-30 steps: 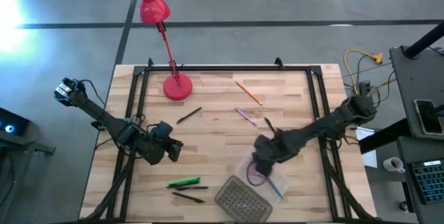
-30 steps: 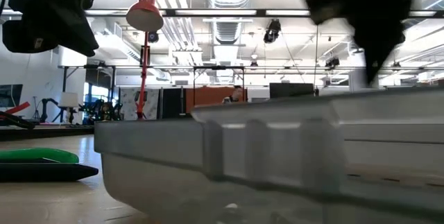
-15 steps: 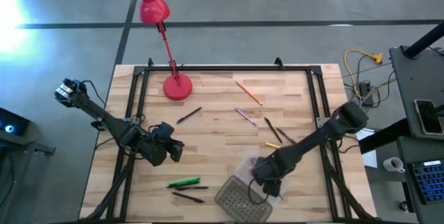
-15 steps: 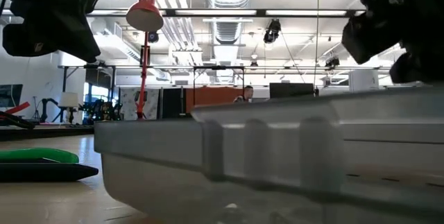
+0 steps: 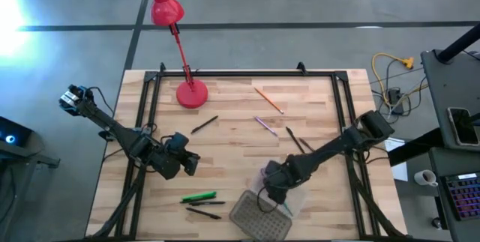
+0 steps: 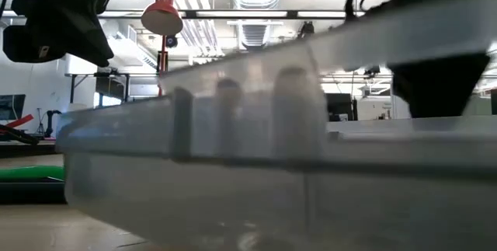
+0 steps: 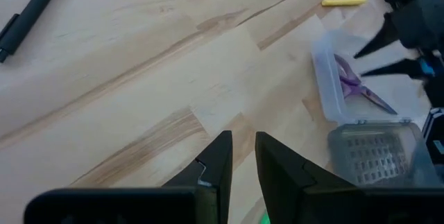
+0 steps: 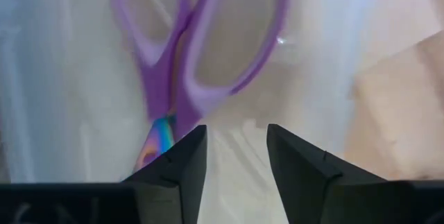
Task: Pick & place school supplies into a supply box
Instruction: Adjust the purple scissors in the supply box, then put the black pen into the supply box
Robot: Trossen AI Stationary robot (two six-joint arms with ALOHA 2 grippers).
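The purple-handled scissors (image 8: pixel 208 44) lie inside the translucent supply box tray (image 5: pixel 296 197), also seen in the left wrist view (image 7: pixel 357 85). The grey gridded lid (image 5: pixel 259 218) lies open beside the tray. My right gripper (image 5: pixel 271 191) is open and points down into the tray, its fingertips (image 8: pixel 236 137) just short of the scissor handles. My left gripper (image 5: pixel 189 164) hovers over bare wood left of the box, its fingers (image 7: pixel 243 141) a narrow gap apart. A green marker (image 5: pixel 199 196) and two black pens (image 5: pixel 204 206) lie on the table near the lid. My right gripper has open fingers (image 8: pixel 187 154) standing over the scissors' blade end (image 8: pixel 156 141) inside the tray, coming from above. I cannot tell whether they touch the scissors or the tray.
A red desk lamp stands on its base (image 5: pixel 191 92) at the far left. A dark pen (image 5: pixel 204 124), an orange pencil (image 5: pixel 268 100), a purple pencil (image 5: pixel 265 126) and dark pens (image 5: pixel 296 141) lie scattered mid-table. A yellow stick (image 7: pixel 343 1) lies near the right arm. The box wall (image 6: pixel 233 150) fills the low view.
My right gripper moved toward the table's near edge, then a little leftward, coming over the tray. In the low view the box wall now stands larger and slanted, so the box has shifted. My left arm stayed still.
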